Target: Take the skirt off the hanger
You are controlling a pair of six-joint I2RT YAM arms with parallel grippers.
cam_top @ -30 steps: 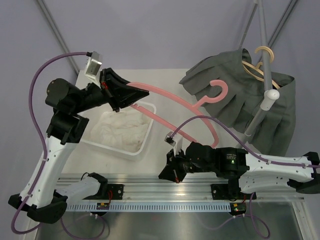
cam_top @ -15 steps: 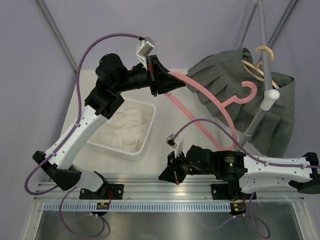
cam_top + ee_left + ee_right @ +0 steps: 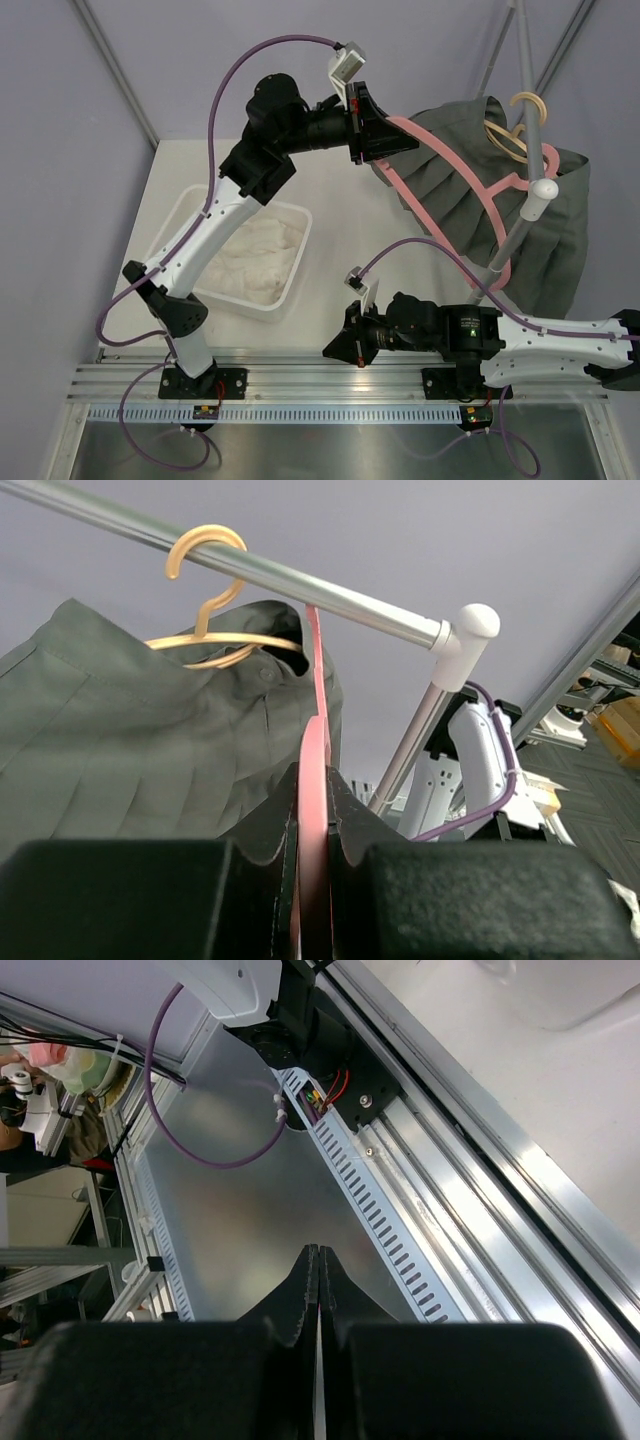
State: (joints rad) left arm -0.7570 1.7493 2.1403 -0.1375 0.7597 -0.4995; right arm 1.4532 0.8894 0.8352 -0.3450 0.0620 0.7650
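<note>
site: robotics lab | cues: aluminium mounting rail (image 3: pixel 280 362), plain backdrop walls (image 3: pixel 50 150), slotted cable duct (image 3: pixel 300 413)

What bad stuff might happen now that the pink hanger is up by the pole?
1. The left end effector grips the pink hanger at the metal rail, but I can't tell if its hook is over it; let go early, it may drop.
2. The pink hanger is beside the grey skirt on the tan hanger, so it might snag the cloth and drag it.

bare pink hanger (image 3: pixel 315 750) tilted, hook at the rail (image 3: pixel 330 588); grey pleated skirt (image 3: pixel 130 750) hangs on tan hanger (image 3: pixel 205 590)
</note>
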